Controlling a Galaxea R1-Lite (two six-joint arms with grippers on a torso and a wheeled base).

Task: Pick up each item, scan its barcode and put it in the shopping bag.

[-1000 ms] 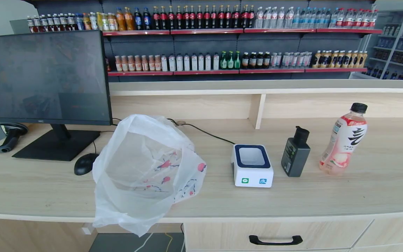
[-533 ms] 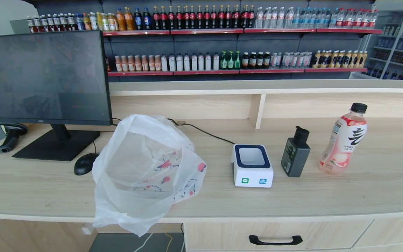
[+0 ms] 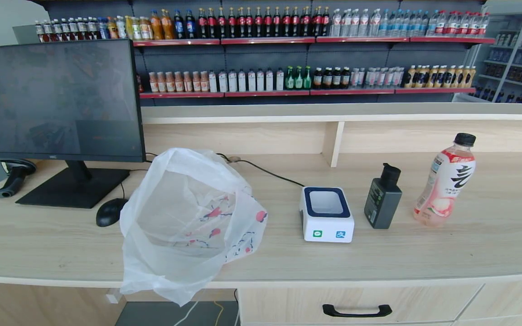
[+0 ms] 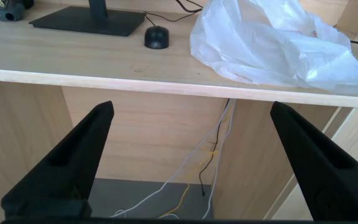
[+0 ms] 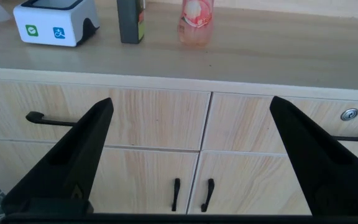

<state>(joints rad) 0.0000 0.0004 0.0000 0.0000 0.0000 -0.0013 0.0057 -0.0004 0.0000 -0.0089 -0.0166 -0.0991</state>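
- Desk [image 3: 424,253] of pale wood grain spans the view, with a raised ledge [image 3: 333,111] along its back and drawers [image 3: 424,299] under its front.
- Scan gun [image 3: 14,176] sits at the far left edge, beside a dark monitor [image 3: 57,97]; a mouse [image 3: 110,211] lies just in front of it.
- Left claw [image 4: 191,107] is spread wide and empty, in front of the desk and a little above its top.
- Bag [image 3: 188,222], white with red print, stands mouth open right of the mouse and sags over the front edge.
- Scanner [image 3: 326,215], a white box with a blue-rimmed window, sits right of the bag, with a black cable [image 3: 265,171] behind it.
- Dark bottle [image 3: 382,199] stands upright just beside the scanner, and a pink bottle [image 3: 446,181] stands upright farther right.
- Right claw [image 5: 191,102] is spread and empty, in front of the drawers.
- Shelves [image 3: 315,40] of drinks line the back wall.
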